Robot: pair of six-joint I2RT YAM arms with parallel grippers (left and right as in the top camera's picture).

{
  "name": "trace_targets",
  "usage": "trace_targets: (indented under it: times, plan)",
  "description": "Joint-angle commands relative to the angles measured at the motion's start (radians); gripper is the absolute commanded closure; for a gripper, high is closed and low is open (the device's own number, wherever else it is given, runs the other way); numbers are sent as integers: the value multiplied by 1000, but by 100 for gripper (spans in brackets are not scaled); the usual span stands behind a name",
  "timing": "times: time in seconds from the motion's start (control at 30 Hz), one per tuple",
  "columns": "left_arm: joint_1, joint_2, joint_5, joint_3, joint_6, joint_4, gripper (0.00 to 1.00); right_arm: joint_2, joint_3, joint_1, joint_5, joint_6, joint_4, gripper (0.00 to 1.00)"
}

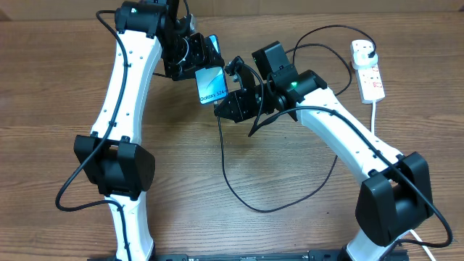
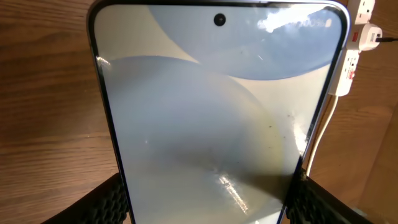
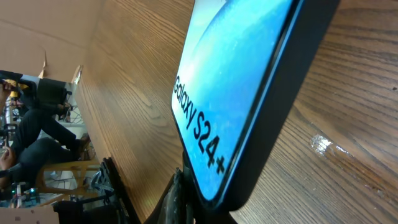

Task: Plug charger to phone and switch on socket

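My left gripper (image 1: 203, 67) is shut on the phone (image 1: 212, 85) and holds it above the table, screen up. In the left wrist view the phone (image 2: 217, 112) fills the frame between both fingers (image 2: 205, 196). My right gripper (image 1: 223, 105) is at the phone's "Galaxy S24+" edge (image 3: 199, 134), shut on the charger's connector end. The tip itself is hidden behind the phone in the right wrist view (image 3: 202, 208). The black charger cable (image 1: 225, 174) hangs from there, loops over the table and runs to a white plug (image 1: 367, 50) seated in the white socket (image 1: 371, 76).
The socket (image 2: 348, 62) with its thick white lead (image 1: 375, 116) lies at the table's far right. The cable loop (image 1: 290, 203) lies across the middle front. Both arm bases stand at the front edge.
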Motion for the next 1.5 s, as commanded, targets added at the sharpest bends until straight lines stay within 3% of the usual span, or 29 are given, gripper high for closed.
trace_targets:
  times: [0.0, 1.47]
  plan:
    - [4, -37, 52, 36, 34, 0, 96, 4, -6, 1, 21, -4, 14, 96]
    - [4, -37, 50, 36, 71, -24, 96, 4, -6, -5, 73, 23, 56, 96]
